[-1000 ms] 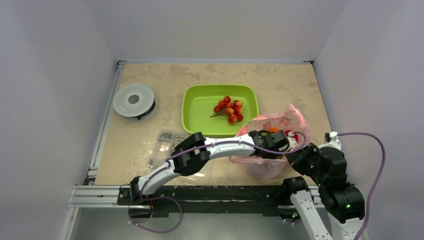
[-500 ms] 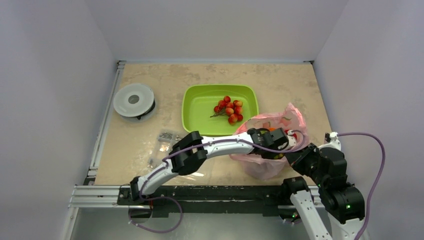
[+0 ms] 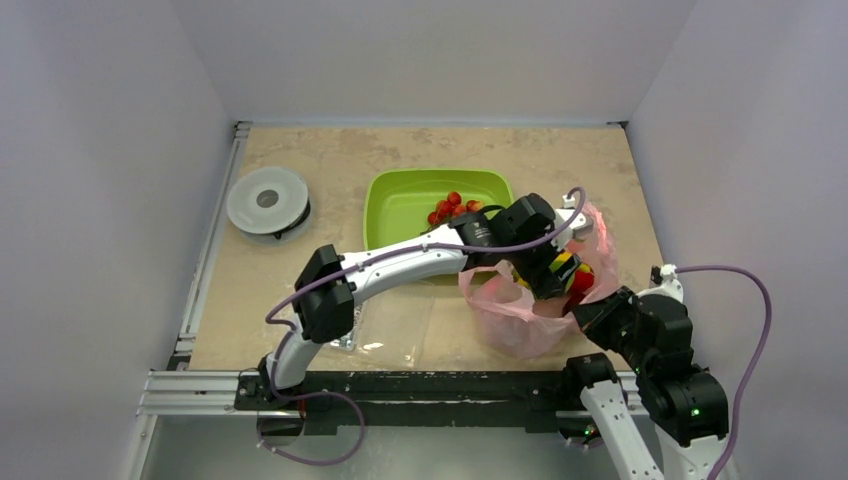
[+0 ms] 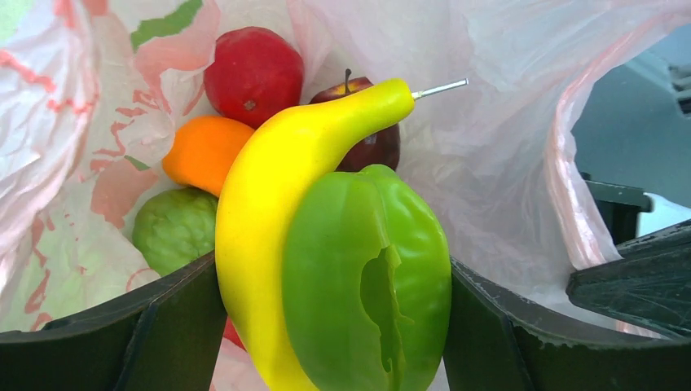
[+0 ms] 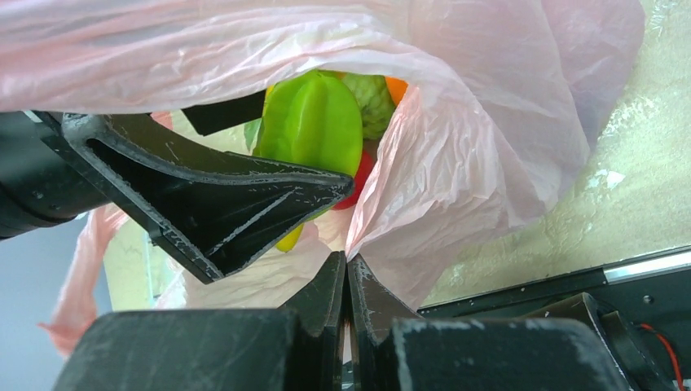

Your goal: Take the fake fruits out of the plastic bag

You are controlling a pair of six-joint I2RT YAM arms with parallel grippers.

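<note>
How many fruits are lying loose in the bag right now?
4 loose in the bag: red ball at the back, dark apple beside it, orange and bumpy green fruit nearer. A red sliver under the gripped banana may be a fifth.

left arm (image 3: 410, 268) and right arm (image 3: 655, 335): white links, black joints, a purple cable (image 3: 748, 330) along each; matte black wedge fingers (image 5: 322, 305), edges scuffed pale.

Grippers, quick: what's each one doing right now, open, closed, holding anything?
Left gripper: closed on the yellow banana and the green fruit together.
Right gripper: closed, pinching the edge of the plastic bag.
</note>
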